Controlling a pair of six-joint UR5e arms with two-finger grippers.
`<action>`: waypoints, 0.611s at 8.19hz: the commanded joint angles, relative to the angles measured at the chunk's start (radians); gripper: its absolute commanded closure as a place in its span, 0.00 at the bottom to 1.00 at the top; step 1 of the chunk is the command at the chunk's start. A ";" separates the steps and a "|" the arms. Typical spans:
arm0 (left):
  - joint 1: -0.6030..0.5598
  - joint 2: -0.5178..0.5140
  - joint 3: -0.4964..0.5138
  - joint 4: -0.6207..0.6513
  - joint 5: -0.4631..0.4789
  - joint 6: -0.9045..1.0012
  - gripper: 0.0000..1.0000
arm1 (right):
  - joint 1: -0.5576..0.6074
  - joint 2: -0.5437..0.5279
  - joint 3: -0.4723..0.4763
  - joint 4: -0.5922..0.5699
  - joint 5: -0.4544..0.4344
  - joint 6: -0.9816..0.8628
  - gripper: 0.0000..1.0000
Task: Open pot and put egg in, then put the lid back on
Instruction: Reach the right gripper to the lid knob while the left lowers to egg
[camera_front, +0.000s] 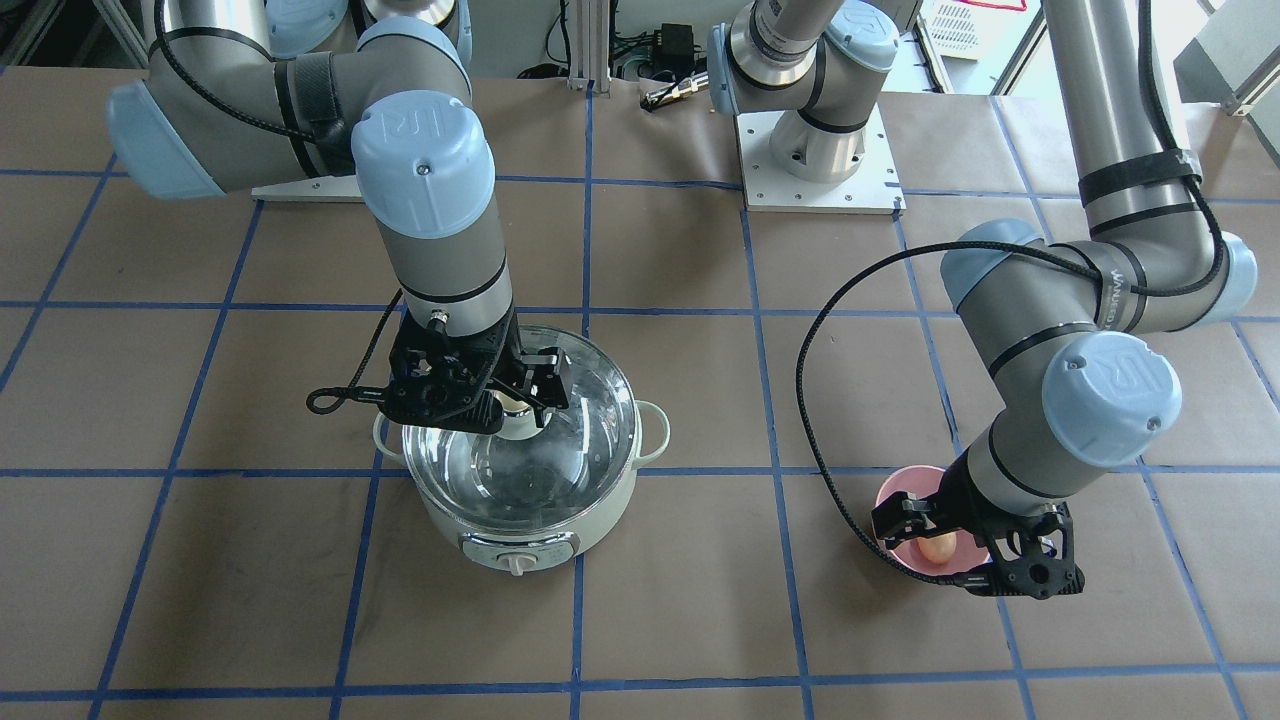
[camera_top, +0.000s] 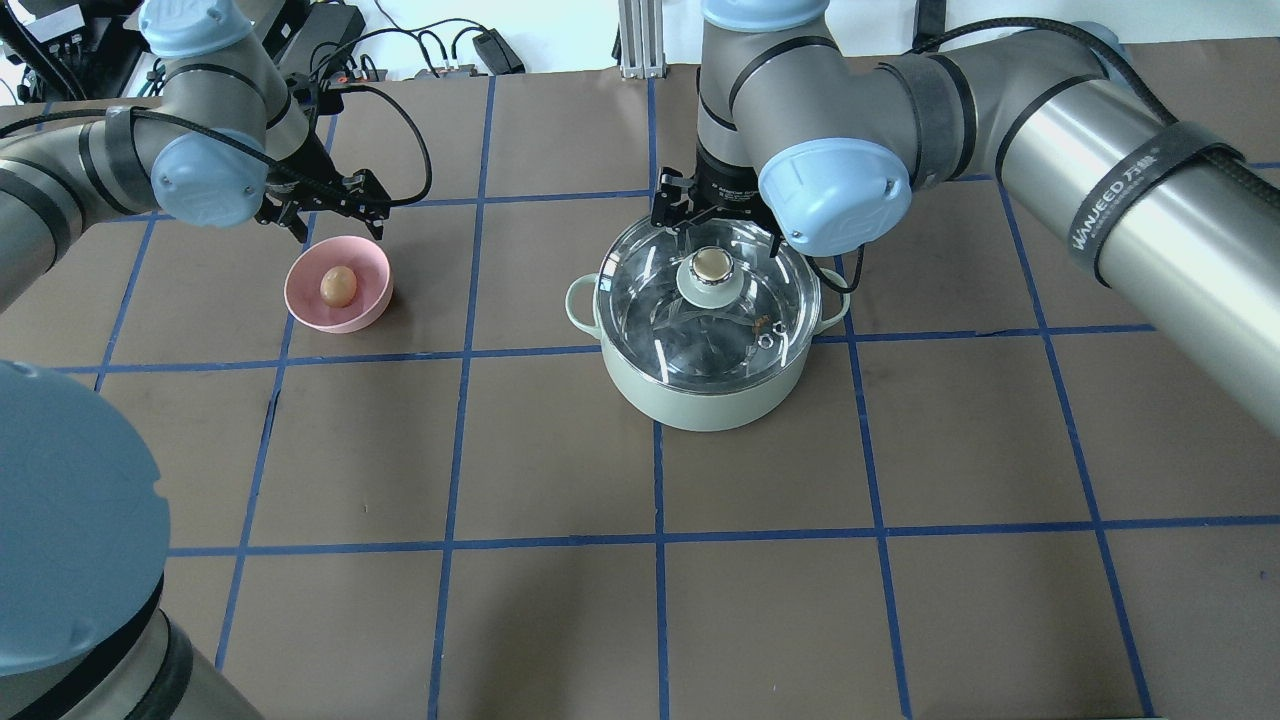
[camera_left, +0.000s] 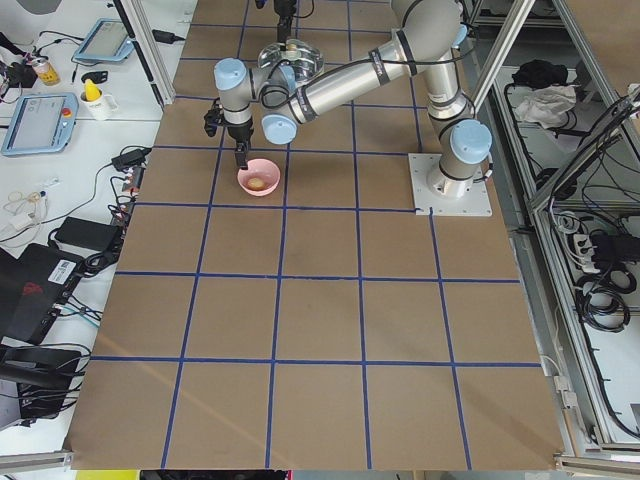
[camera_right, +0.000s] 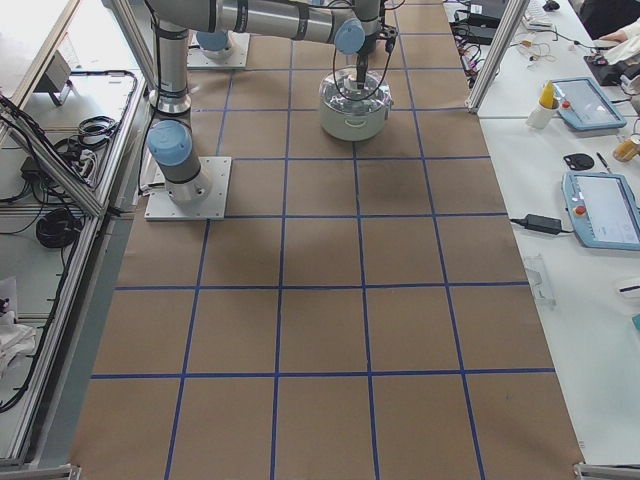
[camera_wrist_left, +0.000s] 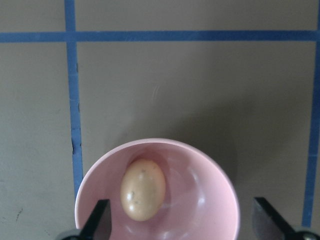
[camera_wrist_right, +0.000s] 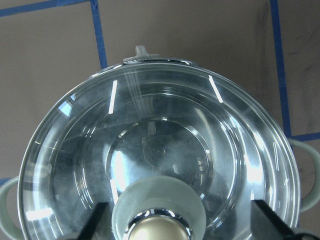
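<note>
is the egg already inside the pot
No, the egg lies in the pink bowl, apart from the pot, which has the lid on it.

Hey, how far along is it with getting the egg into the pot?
Nothing finished yet. The lid sits on the pot and the egg lies in the pink bowl. In hand: the right hand is open astride the lid's knob, the left hand open over the bowl. Lifting, loading and re-lidding remain.
</note>
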 joint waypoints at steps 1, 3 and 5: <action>0.053 0.008 -0.072 0.017 -0.018 0.006 0.00 | 0.019 -0.002 0.018 0.008 0.000 0.002 0.00; 0.058 0.006 -0.078 0.017 -0.018 0.001 0.00 | 0.020 -0.005 0.026 -0.006 -0.003 -0.053 0.09; 0.056 -0.007 -0.087 0.017 -0.018 -0.027 0.03 | 0.019 -0.005 0.026 0.025 -0.001 -0.053 0.54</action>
